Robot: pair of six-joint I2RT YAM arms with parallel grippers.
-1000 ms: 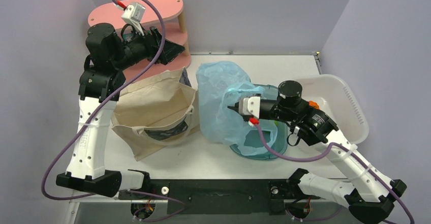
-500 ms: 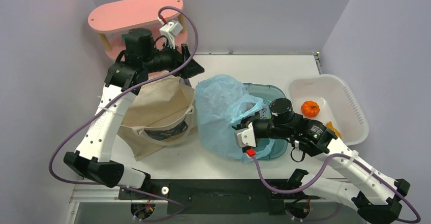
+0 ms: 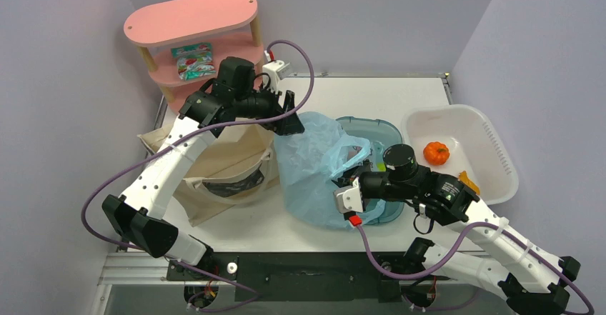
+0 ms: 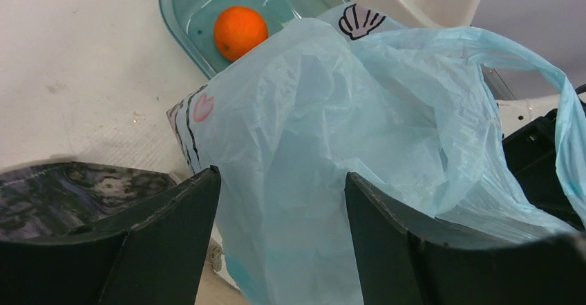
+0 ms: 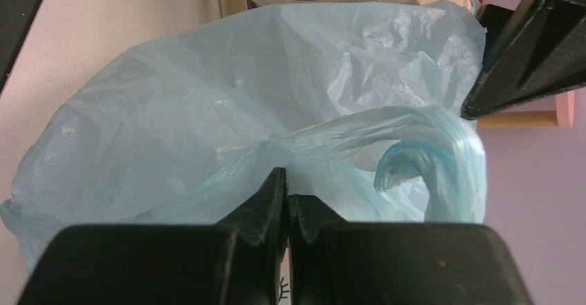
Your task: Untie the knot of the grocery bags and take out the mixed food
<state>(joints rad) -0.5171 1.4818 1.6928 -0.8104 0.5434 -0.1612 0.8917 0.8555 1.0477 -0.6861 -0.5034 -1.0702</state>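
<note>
The light blue grocery bag (image 3: 311, 168) stands mid-table, half over the teal tub (image 3: 375, 128). My left gripper (image 3: 291, 120) hovers open at the bag's far left top; in the left wrist view the crinkled bag (image 4: 325, 111) fills the gap of the gripper (image 4: 280, 180) without touching either finger. My right gripper (image 3: 348, 181) is shut on a fold of the bag (image 5: 207, 111) near its handle loop (image 5: 428, 146), jaws pressed together (image 5: 287, 194). An orange fruit (image 4: 240, 32) lies in the tub. A printed snack packet (image 3: 193, 61) sits on the pink shelf.
A beige canvas tote (image 3: 221, 154) slumps left of the bag, under my left arm. The pink three-tier shelf (image 3: 189, 15) stands at the back left. A white basin (image 3: 493, 147) at the right holds a small orange object (image 3: 436, 152).
My left arm swung from the pink shelf over to the top of the bag, still open. My right gripper, still shut, shifted nearer with the bag's fold.
</note>
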